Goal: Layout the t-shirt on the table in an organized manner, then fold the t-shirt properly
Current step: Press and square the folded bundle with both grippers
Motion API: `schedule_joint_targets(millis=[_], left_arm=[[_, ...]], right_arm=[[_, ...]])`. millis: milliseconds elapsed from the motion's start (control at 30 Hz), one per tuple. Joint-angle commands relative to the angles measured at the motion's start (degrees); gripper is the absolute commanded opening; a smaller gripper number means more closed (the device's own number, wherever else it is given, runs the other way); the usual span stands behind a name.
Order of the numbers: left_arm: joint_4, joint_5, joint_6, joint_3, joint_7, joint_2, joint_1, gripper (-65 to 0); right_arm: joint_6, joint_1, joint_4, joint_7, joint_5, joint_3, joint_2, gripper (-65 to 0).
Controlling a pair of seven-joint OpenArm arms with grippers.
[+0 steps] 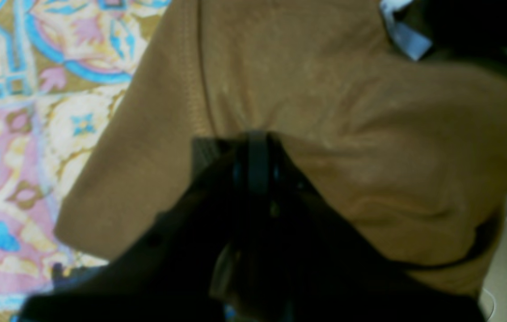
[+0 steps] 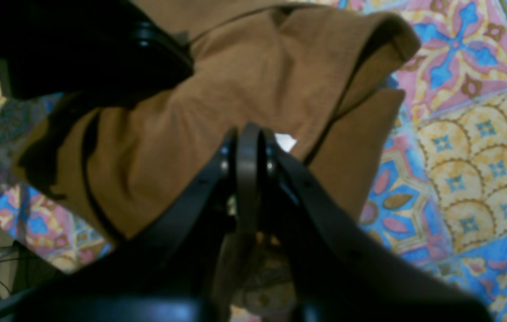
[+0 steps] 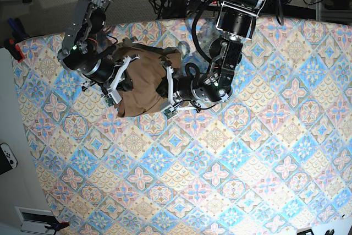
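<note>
Both wrist views are soft and blurred. In them each black gripper's body covers the lower part of the t-shirt (image 1: 307,103), so what its tips pinch cannot be made out. A white tag (image 2: 285,141) peeks out, too blurred to read. In the base view the table (image 3: 220,163) is cut off by the bottom and right edges.

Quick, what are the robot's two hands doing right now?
Left gripper: shut on the t-shirt.
Right gripper: shut on the t-shirt.
</note>
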Motion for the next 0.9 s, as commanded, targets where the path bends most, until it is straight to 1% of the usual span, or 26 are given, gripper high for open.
schedule_joint_targets(millis=[0, 67, 167, 267, 400, 467, 567, 633, 700, 733, 800, 867], left_arm=[[0.6, -0.3, -0.3, 0.2, -1.4, 0.3, -0.2, -65.0], [0.5, -0.3, -0.3, 0.3, -2.9, 0.0, -0.2, -65.0], [0.6, -0.5, -0.3, 0.2, -3.2, 0.0, 0.5, -65.0], [0.7, -0.8, -0.3, 0.2, -3.1, -0.1, 0.5, -65.0], [2.7, -0.9, -0.3, 0.0, -2.8, -0.2, 1.0, -65.0], [5.2, -0.8, -0.3, 0.0, -2.8, -0.2, 1.7, -65.0], [7.6, -0.4, -0.3, 0.0, -2.8, -0.2, 2.4, -65.0], [7.7, -0.4, -0.3, 0.0, -2.8, -0.2, 2.5, -65.0], [7.5, -0.3, -0.3, 0.0, -2.8, -0.5, 2.5, -65.0], [7.4, -0.3, -0.3, 0.0, -2.8, -1.2, 2.5, -65.0], [7.4, -0.5, -0.3, 0.1, -2.8, -1.7, 2.5, -65.0], [7.5, -0.7, -0.3, 0.0, -2.8, -1.9, 2.6, -65.0]], right_arm=[[0.1, 0.6, 1.3, 1.1, 0.9, 0.0, 0.2, -65.0], [0.1, 0.6, 1.7, 1.1, 0.9, 0.0, 0.2, -65.0], [0.1, 0.8, 1.4, 1.1, 0.9, -0.2, 0.2, -65.0], [0.1, 1.1, 0.8, 1.9, 0.9, -2.7, 0.2, -65.0], [0.1, 1.1, -1.4, 6.2, 0.9, -6.3, 0.2, -65.0], [0.1, 1.1, -4.2, 8.6, 1.0, -7.0, 0.2, -65.0], [0.1, 1.1, -9.4, 10.0, 1.0, -6.9, 0.2, -65.0], [0.1, 1.1, -13.5, 10.2, 1.0, -6.7, 0.2, -65.0], [0.1, 1.2, -17.5, 11.9, 1.0, -6.7, 0.4, -65.0], [0.1, 1.2, -19.0, 13.3, 1.0, -6.7, 0.4, -65.0], [0.1, 1.2, -21.2, 15.3, 1.0, -6.6, 0.4, -65.0], [0.1, 1.1, -21.5, 15.4, 1.0, -6.6, 0.4, -65.0]])
